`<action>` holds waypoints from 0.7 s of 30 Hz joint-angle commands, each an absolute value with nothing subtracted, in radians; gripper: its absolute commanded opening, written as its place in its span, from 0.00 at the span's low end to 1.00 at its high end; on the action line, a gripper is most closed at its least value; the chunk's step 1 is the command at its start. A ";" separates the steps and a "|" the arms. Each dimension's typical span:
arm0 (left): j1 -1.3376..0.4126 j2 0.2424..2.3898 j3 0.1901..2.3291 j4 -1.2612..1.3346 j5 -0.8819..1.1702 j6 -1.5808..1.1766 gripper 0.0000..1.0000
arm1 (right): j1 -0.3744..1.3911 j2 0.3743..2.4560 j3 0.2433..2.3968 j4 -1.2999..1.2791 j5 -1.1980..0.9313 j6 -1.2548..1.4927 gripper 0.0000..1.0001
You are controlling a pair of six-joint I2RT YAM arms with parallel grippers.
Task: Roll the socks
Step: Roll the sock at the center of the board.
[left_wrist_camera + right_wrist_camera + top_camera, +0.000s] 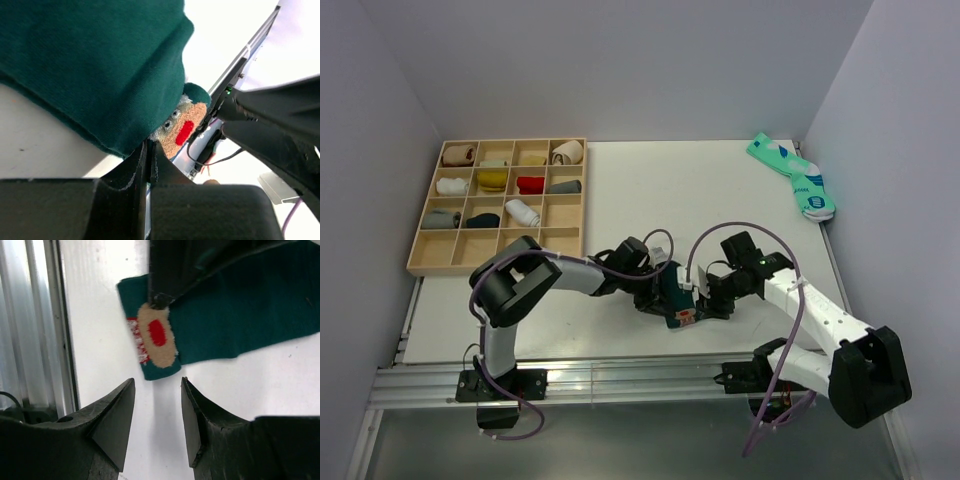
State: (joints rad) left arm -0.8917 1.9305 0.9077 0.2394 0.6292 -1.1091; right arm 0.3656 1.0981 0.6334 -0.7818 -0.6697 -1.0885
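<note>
The dark green sock [670, 292] lies near the table's front edge between the two arms. Its red-and-white figure [685, 318] near the cuff points toward the front. In the left wrist view the sock [100, 65] fills the top, the figure [182, 131] just past the tips. My left gripper [655, 295] [148, 147] is shut on the sock's edge beside the figure. My right gripper [705, 295] [157, 381] is open and empty, a little short of the cuff end [156, 337] of the sock [240, 315]. The white sock with black stripes is out of view.
A wooden compartment tray [578, 200] with several rolled socks stands at the back left. A mint-green pair [795, 178] lies at the back right. A metal rail [620, 385] [35, 315] runs along the table's front edge, close to the sock.
</note>
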 commanded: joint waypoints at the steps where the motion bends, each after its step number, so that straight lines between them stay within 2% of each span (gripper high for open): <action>1: -0.873 1.956 0.968 0.080 0.666 -1.055 0.00 | 0.370 1.065 0.620 -0.814 -0.724 -1.166 0.49; 6: -0.870 1.982 1.006 0.046 0.680 -1.052 0.00 | 0.422 1.049 0.598 -0.795 -0.710 -1.149 0.49; 14: -0.867 2.026 1.029 0.061 0.710 -1.060 0.00 | 0.610 0.996 0.517 -0.628 -0.586 -1.005 0.47; 21: -0.864 2.033 1.032 0.061 0.724 -1.049 0.00 | 0.653 1.019 0.488 -0.500 -0.502 -0.962 0.42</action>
State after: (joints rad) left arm -0.8658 2.0094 1.0180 0.0910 0.7307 -1.0847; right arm 0.6437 1.0187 0.5011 -0.6086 -0.5571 -0.9939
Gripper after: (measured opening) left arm 0.072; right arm 0.425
